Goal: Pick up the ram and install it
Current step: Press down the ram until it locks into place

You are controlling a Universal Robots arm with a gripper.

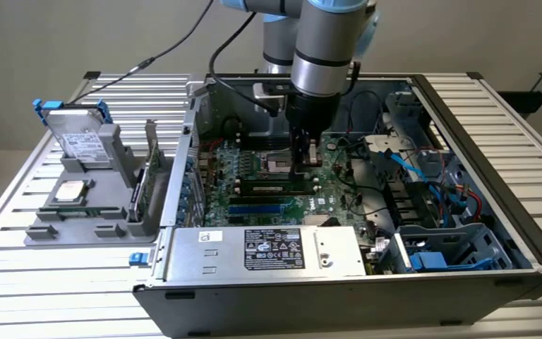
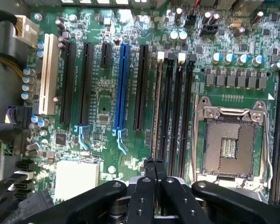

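The ram [image 1: 269, 188] lies along a black memory slot on the motherboard [image 1: 252, 166] inside the open computer case. In the wrist view the ram [image 2: 157, 107] shows edge-on as a thin line standing in the memory slot nearest the expansion slots. My gripper [image 1: 302, 172] points straight down over one end of the stick, its tips at the ram's top edge. The two black fingers [image 2: 149, 168] are pressed together, shut, and the ram's edge runs up to their tips. Whether they touch the stick I cannot tell.
A bare CPU socket [image 2: 228, 149] sits beside the memory slots, and a blue expansion slot [image 2: 122, 84] lies on the other side. The power supply [image 1: 262, 251] fills the case front. On the exterior view's left a grey fixture [image 1: 82, 219] holds a silver hard drive [image 1: 78, 138].
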